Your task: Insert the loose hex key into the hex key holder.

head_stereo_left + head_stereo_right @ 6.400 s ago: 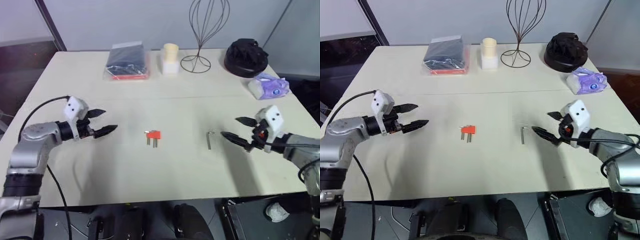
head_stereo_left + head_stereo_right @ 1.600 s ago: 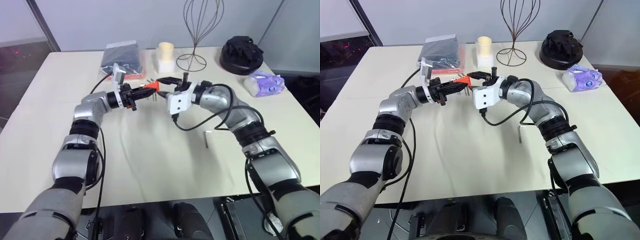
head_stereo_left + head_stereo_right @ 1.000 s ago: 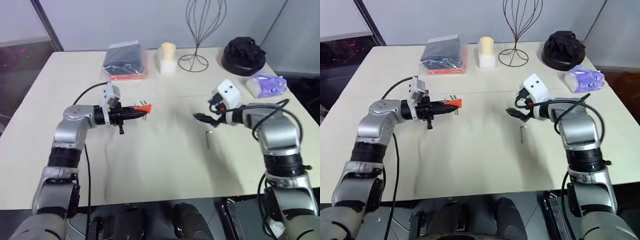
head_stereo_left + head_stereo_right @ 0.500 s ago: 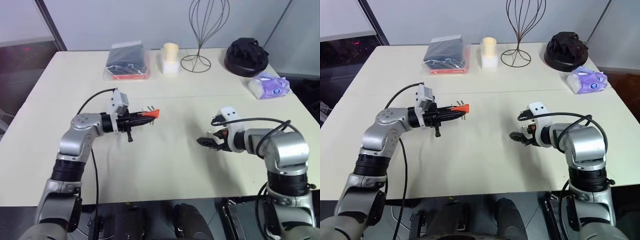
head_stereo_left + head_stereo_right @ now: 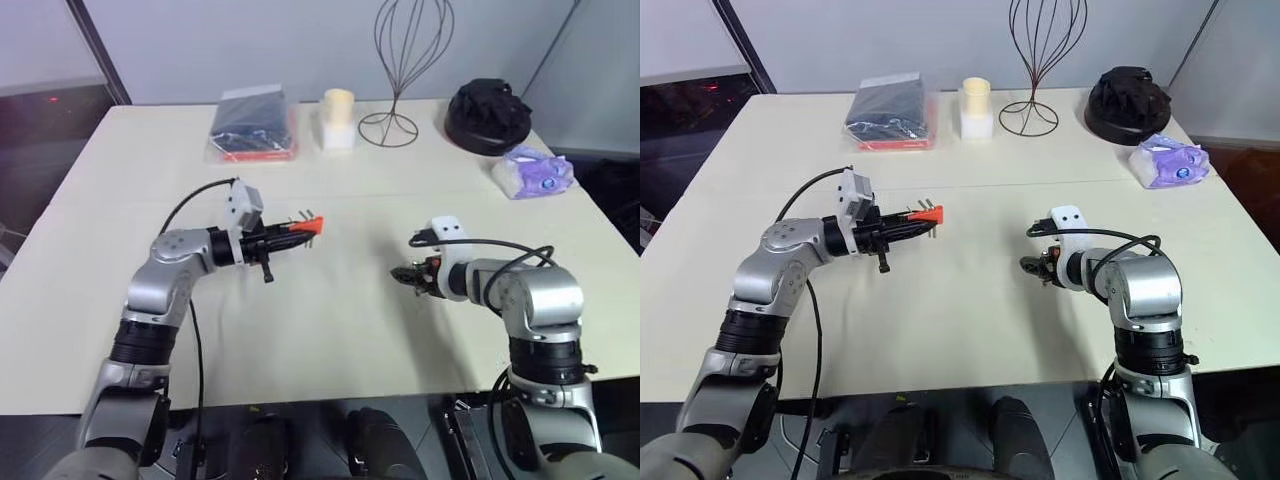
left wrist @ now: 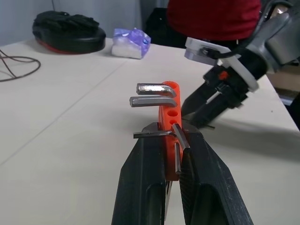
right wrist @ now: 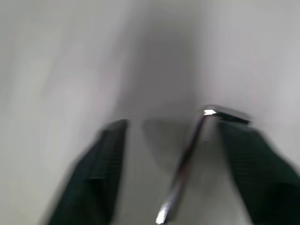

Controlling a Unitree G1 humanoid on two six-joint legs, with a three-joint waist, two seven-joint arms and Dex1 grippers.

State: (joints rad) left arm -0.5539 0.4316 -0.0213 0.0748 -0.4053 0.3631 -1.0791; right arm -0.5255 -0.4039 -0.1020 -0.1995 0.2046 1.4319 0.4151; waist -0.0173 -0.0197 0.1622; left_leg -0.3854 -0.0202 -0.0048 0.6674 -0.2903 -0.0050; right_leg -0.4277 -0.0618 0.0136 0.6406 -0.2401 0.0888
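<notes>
Left end effector (image 6: 171, 140) clamped on hex key holder (image 5: 312, 225), held above desk (image 5: 330, 330) left of centre. Right end effector (image 7: 171, 140) parted, straddling loose hex key (image 7: 187, 159) lying on desk at right

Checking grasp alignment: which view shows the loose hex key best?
The right wrist view: the loose hex key lies on the table between the right gripper's spread fingers, bent end visible. In the eye views that gripper covers it. The left wrist view gives just a sliver.
</notes>
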